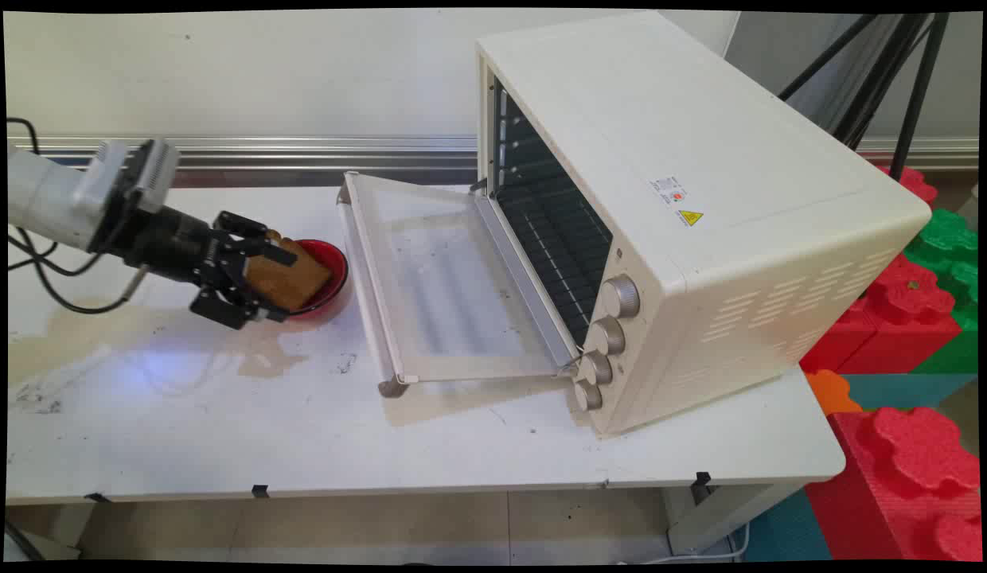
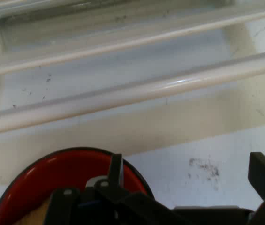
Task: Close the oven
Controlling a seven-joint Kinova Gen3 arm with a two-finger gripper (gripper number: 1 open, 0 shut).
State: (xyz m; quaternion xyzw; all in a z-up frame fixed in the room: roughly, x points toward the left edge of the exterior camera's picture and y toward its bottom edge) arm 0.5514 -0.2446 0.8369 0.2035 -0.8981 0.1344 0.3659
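My black gripper (image 1: 287,287) hangs low over the table's left part, at a red bowl (image 1: 336,269). A brown slice of bread (image 1: 302,278) leans in that bowl, and in the main view it shows between my two spread fingers. In the hand view the bowl (image 2: 66,171) sits at the bottom left with a tan bit of bread (image 2: 31,216) in it. My gripper (image 2: 188,174) is open there, one finger (image 2: 116,169) over the bowl's rim and the other over bare table. Whether a finger touches the bread is hidden.
A cream toaster oven (image 1: 700,199) stands on the right of the table, its glass door (image 1: 446,278) folded down flat toward the bowl. The door (image 2: 123,70) fills the top of the hand view. Red and green foam blocks (image 1: 915,318) lie beyond the table's right edge.
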